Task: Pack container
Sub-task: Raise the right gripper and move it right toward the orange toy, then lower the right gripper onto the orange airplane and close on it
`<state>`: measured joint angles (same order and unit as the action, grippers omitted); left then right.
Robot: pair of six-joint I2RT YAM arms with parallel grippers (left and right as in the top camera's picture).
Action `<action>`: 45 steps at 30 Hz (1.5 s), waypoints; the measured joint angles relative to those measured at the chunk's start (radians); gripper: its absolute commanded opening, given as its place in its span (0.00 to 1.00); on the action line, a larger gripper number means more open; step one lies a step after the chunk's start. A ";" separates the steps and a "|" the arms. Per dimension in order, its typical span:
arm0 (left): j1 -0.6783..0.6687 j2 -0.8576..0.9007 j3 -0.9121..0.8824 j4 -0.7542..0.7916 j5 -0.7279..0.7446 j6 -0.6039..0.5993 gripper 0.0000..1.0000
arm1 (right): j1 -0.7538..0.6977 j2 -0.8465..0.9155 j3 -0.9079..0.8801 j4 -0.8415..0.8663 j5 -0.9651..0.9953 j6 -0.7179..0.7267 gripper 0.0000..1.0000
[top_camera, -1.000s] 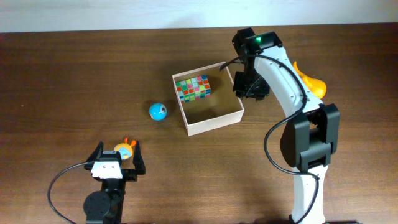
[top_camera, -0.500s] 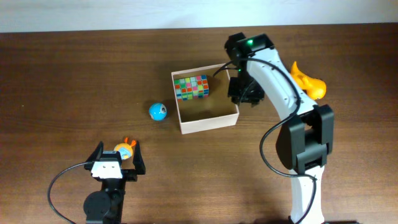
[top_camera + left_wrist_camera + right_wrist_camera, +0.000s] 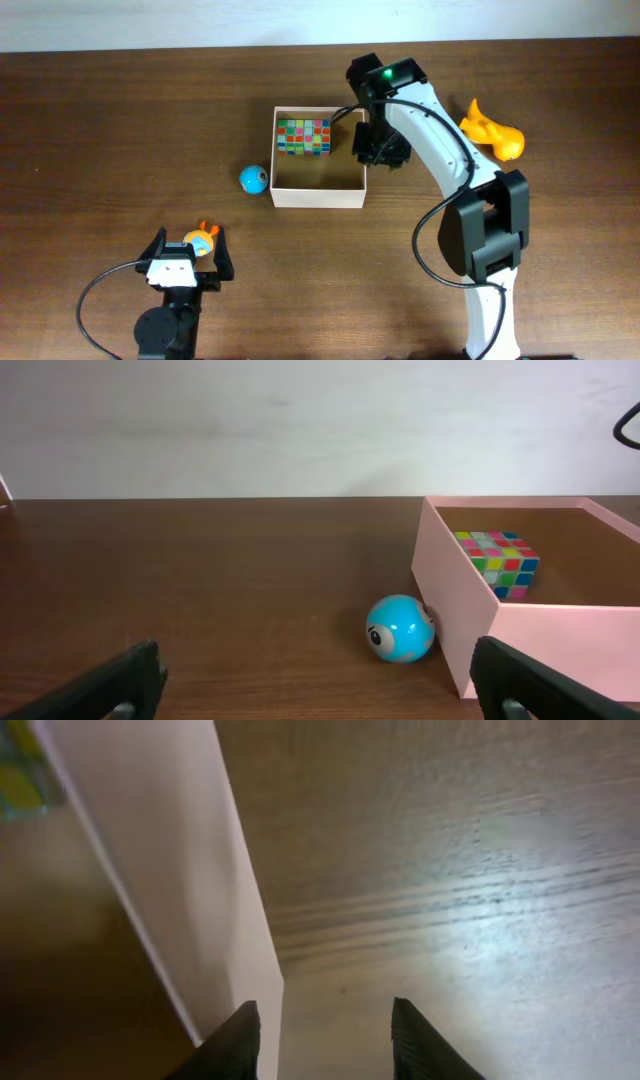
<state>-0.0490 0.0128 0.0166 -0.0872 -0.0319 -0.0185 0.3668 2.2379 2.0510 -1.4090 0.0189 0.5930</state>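
Right gripper (image 3: pixel 325 1038), half open and empty, sits just outside the right wall of the container (image 3: pixel 318 196), which lies to its left, so right arm is nearer; left gripper (image 3: pixel 320 678), wide open and empty, is well in front of container.

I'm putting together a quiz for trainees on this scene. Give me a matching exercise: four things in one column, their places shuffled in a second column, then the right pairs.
Things
1. multicoloured cube
2. blue ball
3. yellow-orange toy
4. small orange toy

Places
A. on the table, at the far right
B. by the left gripper
C. inside the container
D. on the table, just left of the container

Pairs: 1-C, 2-D, 3-A, 4-B
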 measured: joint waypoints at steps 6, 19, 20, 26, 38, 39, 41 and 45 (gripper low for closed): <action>0.000 0.000 0.000 0.000 0.000 0.000 0.99 | -0.099 0.000 0.000 0.053 0.014 -0.025 0.63; 0.000 0.000 0.000 0.000 0.000 0.000 0.99 | -0.435 0.000 0.000 0.193 0.035 -0.108 0.89; 0.000 0.000 0.000 0.000 0.000 0.000 0.99 | -0.454 0.000 0.000 0.197 0.037 -0.119 0.90; 0.000 0.000 0.000 0.000 0.000 0.000 0.99 | -0.492 0.000 0.000 0.221 0.037 -0.167 0.94; 0.000 0.000 0.000 0.000 0.000 0.000 0.99 | -0.489 0.000 0.000 0.247 0.070 -0.207 0.74; 0.000 0.000 0.000 0.000 0.000 0.000 0.99 | -0.489 0.000 0.000 0.247 0.073 -0.208 0.73; 0.000 0.000 0.000 0.000 0.000 0.000 0.99 | -0.489 0.000 0.000 0.248 0.079 -0.208 0.71; 0.000 0.000 0.000 0.000 0.000 0.000 0.99 | -0.489 0.003 0.000 0.259 0.089 -0.211 0.64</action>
<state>-0.0490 0.0128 0.0166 -0.0875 -0.0319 -0.0185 -0.1219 2.2414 2.0510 -1.1496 0.1078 0.3824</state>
